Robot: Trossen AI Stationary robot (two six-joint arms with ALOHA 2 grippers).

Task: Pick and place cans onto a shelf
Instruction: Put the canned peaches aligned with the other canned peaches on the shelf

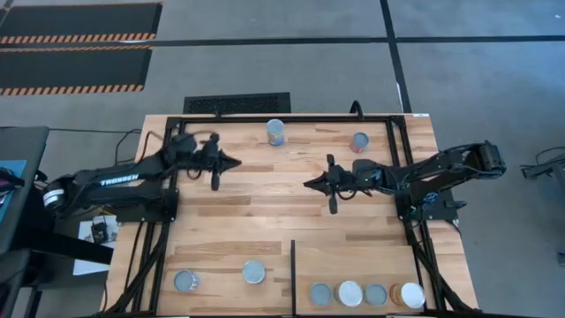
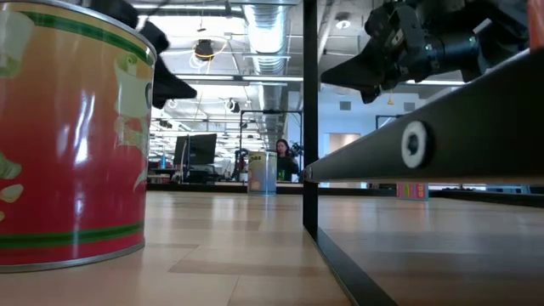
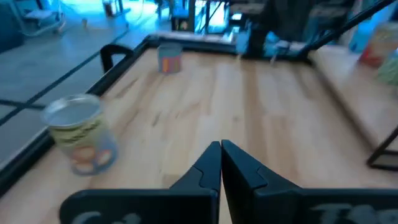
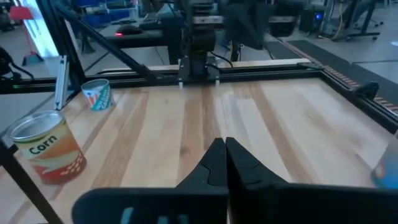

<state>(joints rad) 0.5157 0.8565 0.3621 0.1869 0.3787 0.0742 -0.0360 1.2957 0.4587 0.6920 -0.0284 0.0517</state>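
Both grippers hover shut and hold nothing over the middle of the wooden table. My left gripper point(image 1: 233, 162) point(image 3: 221, 165) points toward the table's right, and my right gripper point(image 1: 310, 184) point(image 4: 225, 163) points toward its left. A blue can point(image 1: 276, 132) point(image 3: 81, 134) and a red can point(image 1: 359, 141) point(image 3: 169, 57) stand upright near the far edge. Two cans point(image 1: 185, 281) point(image 1: 253, 271) stand near the front left; the Corn can point(image 4: 50, 146) is one of them. Several cans point(image 1: 350, 293) stand in a row on the shelf point(image 1: 353, 261) at the front right.
A thin black divider bar point(image 1: 292, 272) point(image 2: 310, 119) edges the shelf on its left. A black metal frame point(image 1: 397, 159) runs around the table. In the low view a large red can point(image 2: 68, 136) fills the left. A person sits far behind the table point(image 2: 283, 157).
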